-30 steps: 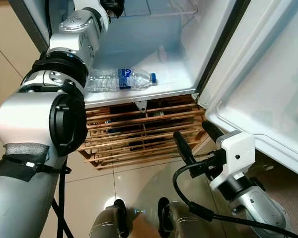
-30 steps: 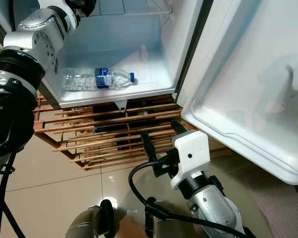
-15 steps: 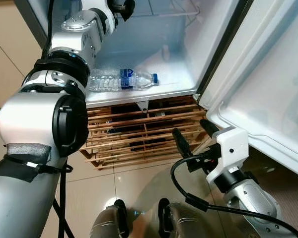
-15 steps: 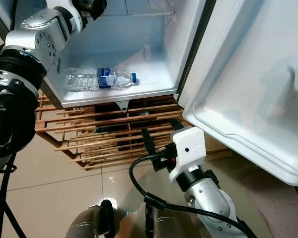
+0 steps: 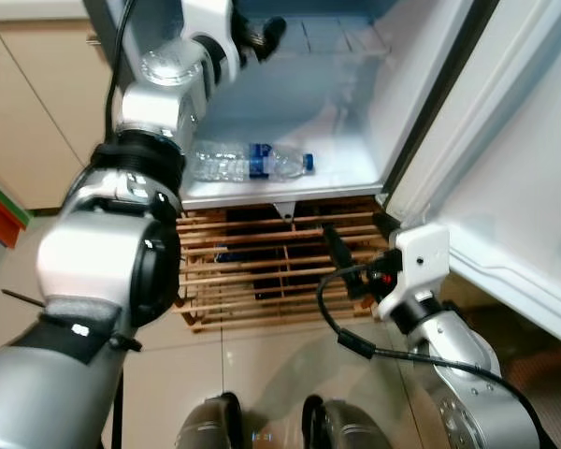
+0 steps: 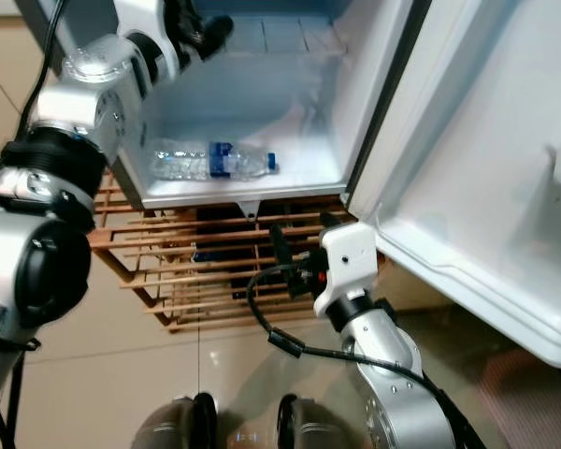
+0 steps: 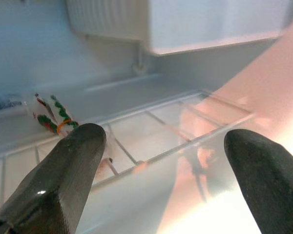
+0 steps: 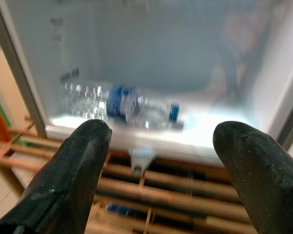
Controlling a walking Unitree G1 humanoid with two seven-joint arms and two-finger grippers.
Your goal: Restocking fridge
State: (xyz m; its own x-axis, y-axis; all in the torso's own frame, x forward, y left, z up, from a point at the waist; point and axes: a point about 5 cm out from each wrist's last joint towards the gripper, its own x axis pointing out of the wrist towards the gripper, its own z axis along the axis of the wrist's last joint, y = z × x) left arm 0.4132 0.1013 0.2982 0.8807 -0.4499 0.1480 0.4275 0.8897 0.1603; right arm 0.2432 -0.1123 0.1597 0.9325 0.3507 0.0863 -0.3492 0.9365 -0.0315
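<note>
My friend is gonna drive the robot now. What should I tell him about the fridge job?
Left gripper: open, holding nothing, up inside the fridge over the wire shelf.
Right gripper: open, holding nothing, low in front of the wooden rack, pointing at the fridge floor.
Water bottle: lying on its side on the fridge floor, cap toward the open door.
Done: one bottle is in.
Left: any more items to load, then shutting the door.

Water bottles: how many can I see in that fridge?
1. A clear water bottle with a blue label lies on its side on the fridge floor. More may be hidden on the upper shelf.
</note>
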